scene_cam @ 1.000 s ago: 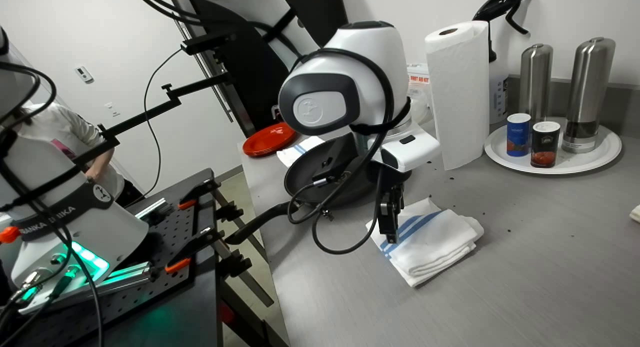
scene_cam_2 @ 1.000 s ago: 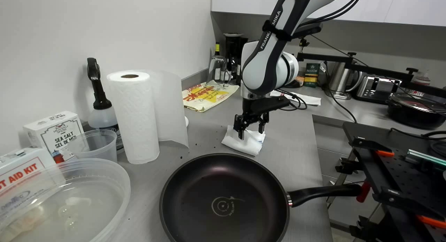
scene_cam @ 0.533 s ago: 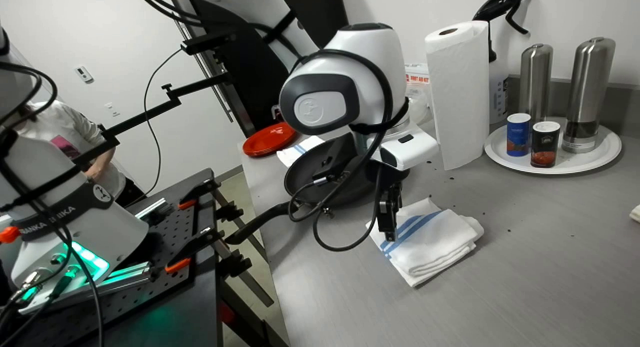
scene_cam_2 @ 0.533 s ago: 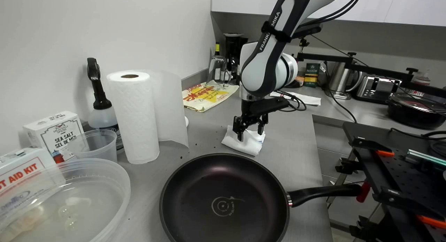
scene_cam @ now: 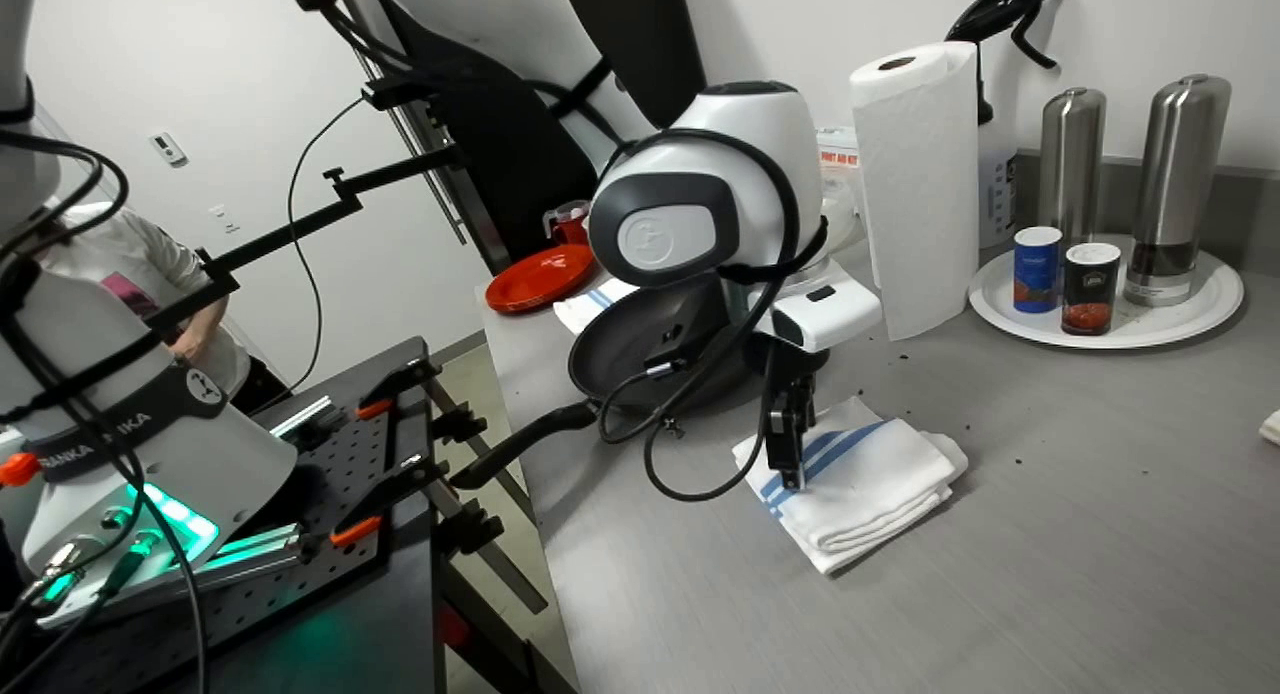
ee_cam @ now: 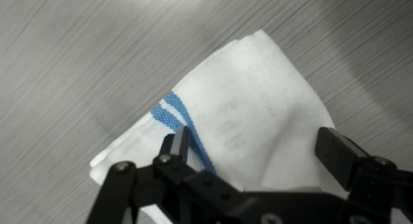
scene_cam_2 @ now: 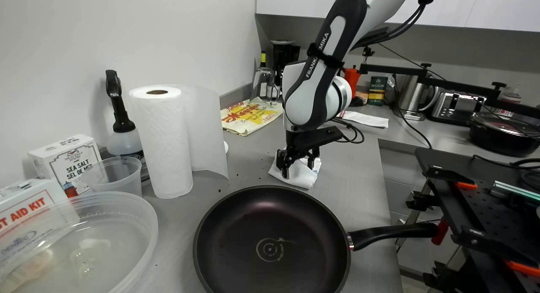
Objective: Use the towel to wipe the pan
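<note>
Two fingers (ee_cam: 337, 154) stood spread wide above the towel (scene_cam: 870, 484), gripping nothing; whether their tips met it I couldn't tell. Over the last half-second I had brought the gripper (scene_cam_2: 298, 170) lower and a touch toward the wall-side edge of the counter (scene_cam: 1050, 584). The towel hadn't shifted: it lay inward from the edge facing the robot's base (scene_cam: 190, 454). The pan (scene_cam_2: 270, 225) sat near it, the handle (scene_cam_2: 392, 235) jutting past that same edge. I took this as settling over the grasp; the wipe hadn't begun, and closing on the folds seemed next.
</note>
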`<state>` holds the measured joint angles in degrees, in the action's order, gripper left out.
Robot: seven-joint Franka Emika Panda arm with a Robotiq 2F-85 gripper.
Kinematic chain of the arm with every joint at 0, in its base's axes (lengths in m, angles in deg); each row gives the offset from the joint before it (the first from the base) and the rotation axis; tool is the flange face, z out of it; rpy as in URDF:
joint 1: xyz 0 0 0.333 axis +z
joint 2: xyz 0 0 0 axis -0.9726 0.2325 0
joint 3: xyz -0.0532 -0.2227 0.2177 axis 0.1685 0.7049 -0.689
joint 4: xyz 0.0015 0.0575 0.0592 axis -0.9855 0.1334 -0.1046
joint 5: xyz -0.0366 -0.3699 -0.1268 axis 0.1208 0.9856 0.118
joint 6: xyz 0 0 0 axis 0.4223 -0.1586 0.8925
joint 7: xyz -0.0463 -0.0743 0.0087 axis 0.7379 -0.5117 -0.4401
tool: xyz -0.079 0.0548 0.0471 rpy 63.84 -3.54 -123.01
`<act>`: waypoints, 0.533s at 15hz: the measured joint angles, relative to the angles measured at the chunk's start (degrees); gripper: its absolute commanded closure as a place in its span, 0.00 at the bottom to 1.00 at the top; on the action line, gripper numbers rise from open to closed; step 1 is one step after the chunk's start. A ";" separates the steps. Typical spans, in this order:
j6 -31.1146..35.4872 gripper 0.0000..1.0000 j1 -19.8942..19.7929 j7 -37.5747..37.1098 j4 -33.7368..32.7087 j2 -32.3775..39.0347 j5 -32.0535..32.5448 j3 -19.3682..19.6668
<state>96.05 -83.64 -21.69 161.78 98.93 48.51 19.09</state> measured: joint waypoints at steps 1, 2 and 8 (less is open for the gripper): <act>-0.02 0.29 0.14 -0.48 -0.86 0.74 0.00 0.30; -0.13 0.31 0.17 -0.96 -1.68 1.36 0.00 0.53; -3.34 0.77 0.38 -3.30 -5.10 2.27 0.00 2.20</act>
<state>92.71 -83.26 -24.99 156.68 101.20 48.51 21.29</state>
